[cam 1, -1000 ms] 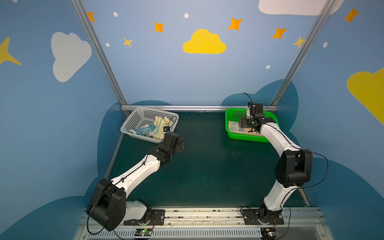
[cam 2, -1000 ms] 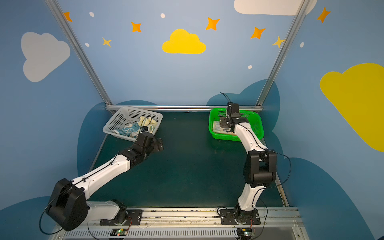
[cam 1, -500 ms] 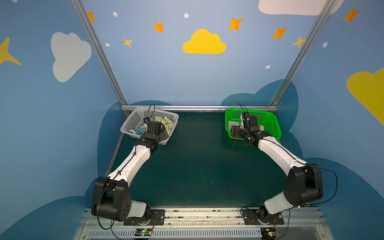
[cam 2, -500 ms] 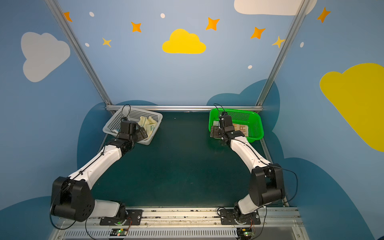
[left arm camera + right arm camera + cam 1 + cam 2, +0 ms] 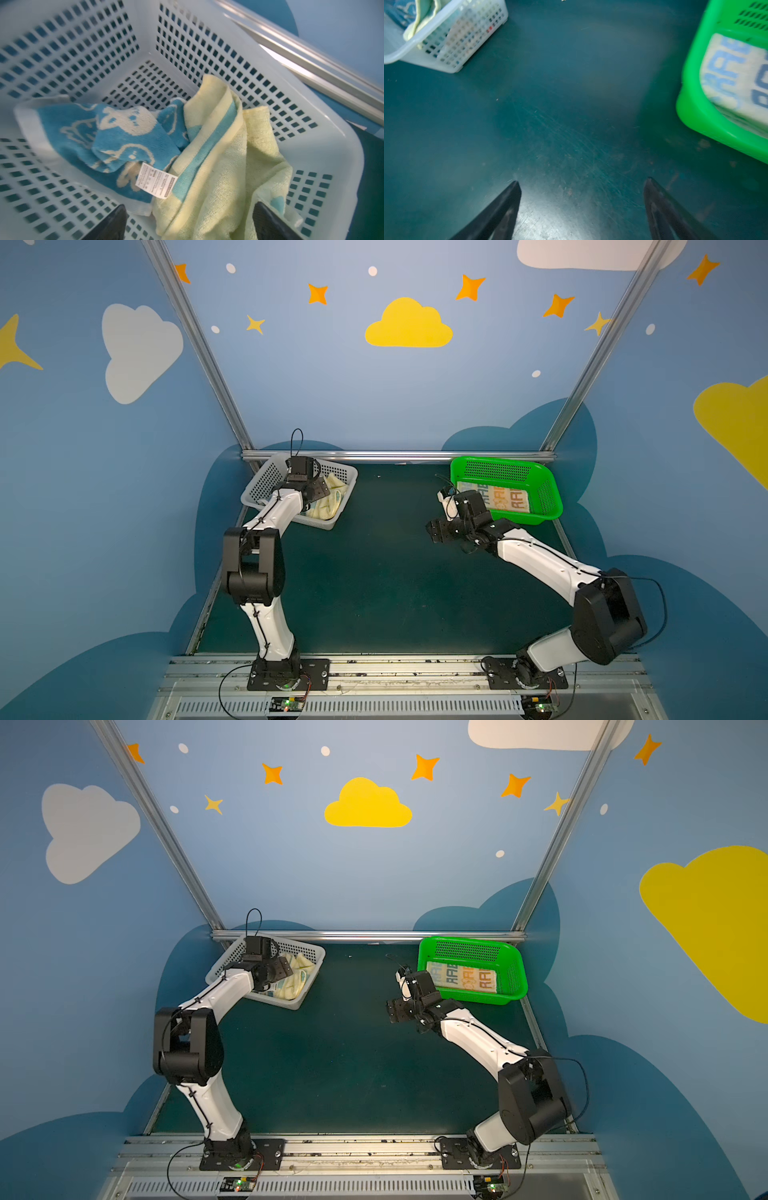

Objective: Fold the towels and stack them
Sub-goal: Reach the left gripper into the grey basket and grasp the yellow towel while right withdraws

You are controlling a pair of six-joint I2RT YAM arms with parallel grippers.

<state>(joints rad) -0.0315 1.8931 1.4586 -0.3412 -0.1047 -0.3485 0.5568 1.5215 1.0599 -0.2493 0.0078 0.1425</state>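
Note:
A crumpled pale yellow towel [image 5: 224, 166] with a teal stripe and a blue-and-cream rabbit towel [image 5: 124, 133] lie together in the white basket [image 5: 266, 481]. My left gripper [image 5: 190, 204] is above that basket, open, its fingers standing wide over the yellow towel's folds without pinching them. The striped RABBIT towel [image 5: 498, 497] lies folded flat in the green basket [image 5: 498, 470]. My right gripper [image 5: 582, 181] hovers open and empty over the bare mat, just in front of the green basket's near left corner.
The dark green mat [image 5: 374, 572] lies between the two baskets and the arm bases. A metal rail [image 5: 395, 455] runs along the back edge behind both baskets. The blue walls close in the sides.
My left gripper has swung from the mat beside the white basket to above it, over the towels. My right gripper has drawn back out of the green basket to the mat.

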